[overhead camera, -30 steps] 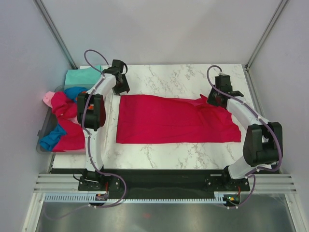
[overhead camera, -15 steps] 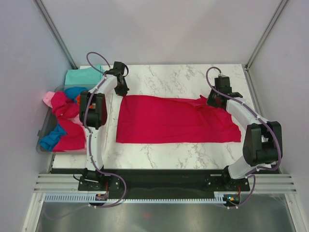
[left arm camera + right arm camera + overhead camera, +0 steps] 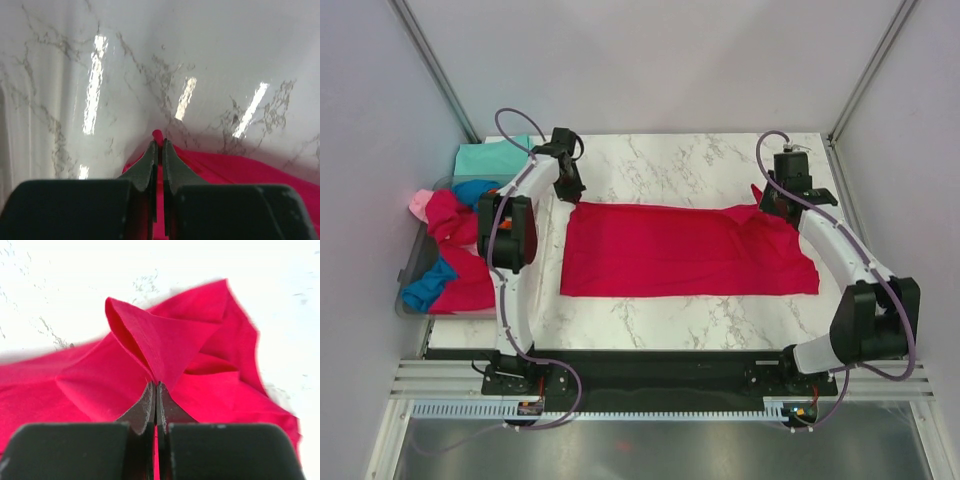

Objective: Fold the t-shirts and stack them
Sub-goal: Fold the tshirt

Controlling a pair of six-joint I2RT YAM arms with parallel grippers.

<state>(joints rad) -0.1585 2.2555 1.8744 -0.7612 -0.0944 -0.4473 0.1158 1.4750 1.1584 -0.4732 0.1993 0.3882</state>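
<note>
We found the large red t-shirt (image 3: 685,250) spread flat on the marble table (image 3: 670,160), stretched between the two sets of fingers. The left fingers (image 3: 155,150) were closed together on its far left corner. A small tip of red cloth poked out just past their ends, with bare table beyond. The right fingers (image 3: 152,392) were clamped on the far right corner, where the cloth rose into a peaked fold just above their tips and lay bunched and creased to their right. Well to the left of the left fingers, a clear bin (image 3: 408,275) sat at the table's edge with a heap in it: a second red shirt (image 3: 455,225), a blue shirt (image 3: 428,285) and a pink shirt (image 3: 420,203). A mint-teal shirt (image 3: 490,157) lay flat just behind the bin, near the left fingers.
</note>
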